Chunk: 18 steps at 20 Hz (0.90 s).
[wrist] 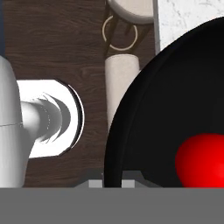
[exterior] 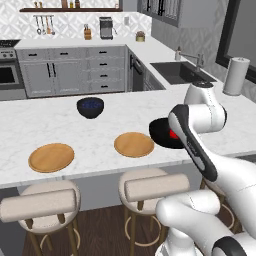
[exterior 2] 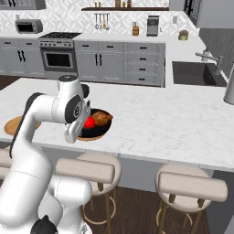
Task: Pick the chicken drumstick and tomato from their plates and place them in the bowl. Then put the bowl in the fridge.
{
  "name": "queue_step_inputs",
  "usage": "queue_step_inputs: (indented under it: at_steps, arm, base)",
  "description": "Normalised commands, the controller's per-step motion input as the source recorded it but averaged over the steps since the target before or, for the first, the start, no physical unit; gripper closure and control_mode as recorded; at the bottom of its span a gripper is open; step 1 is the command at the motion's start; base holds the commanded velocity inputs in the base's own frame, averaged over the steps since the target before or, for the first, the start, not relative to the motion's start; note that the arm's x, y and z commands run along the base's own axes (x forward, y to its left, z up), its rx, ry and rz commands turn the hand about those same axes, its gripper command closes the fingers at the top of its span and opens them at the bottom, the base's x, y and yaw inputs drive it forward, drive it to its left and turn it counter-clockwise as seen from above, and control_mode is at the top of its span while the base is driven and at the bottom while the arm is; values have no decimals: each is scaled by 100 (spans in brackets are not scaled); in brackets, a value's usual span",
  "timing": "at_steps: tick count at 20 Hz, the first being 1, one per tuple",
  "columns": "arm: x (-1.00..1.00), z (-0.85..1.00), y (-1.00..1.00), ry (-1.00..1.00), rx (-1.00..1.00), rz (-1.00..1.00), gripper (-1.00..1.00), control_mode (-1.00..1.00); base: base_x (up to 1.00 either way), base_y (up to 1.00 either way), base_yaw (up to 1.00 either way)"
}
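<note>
Nearest the base, two padded stools stand under the front edge of the marble table.

The black bowl is at the near edge of the table, partly hidden behind the arm's wrist. Contents: the tomato and the chicken drumstick, touching side by side, the tomato toward the arm. In the hand view the bowl's rim lies very close to the camera, with the tomato inside and the floor and a stool beyond the rim. The bowl is raised off the table.

Fingers: the hand is at the bowl's near rim, and has hold of it.

Two wooden plates, one beside the bowl and one further left, both bare.

Behind them a smaller dark bowl with a bluish inside, contents not discernible.

Far side: a sink in the side table and a paper towel roll.
</note>
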Motion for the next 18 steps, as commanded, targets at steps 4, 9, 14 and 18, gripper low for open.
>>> queue_step_inputs:
  at_steps: [4, 9, 14, 18]
  arm:
    - [-7, 0, 0, 0, 0, 0, 100, 100]
    - [0, 0, 0, 0, 0, 0, 100, 100]
    - [0, 0, 0, 0, 0, 0, 100, 100]
    - [0, 0, 0, 0, 0, 0, 100, 100]
  base:
    - [-29, 0, 0]
    - [-100, 1, 19]
    - [-42, 22, 87]
    - [-21, 6, 100]
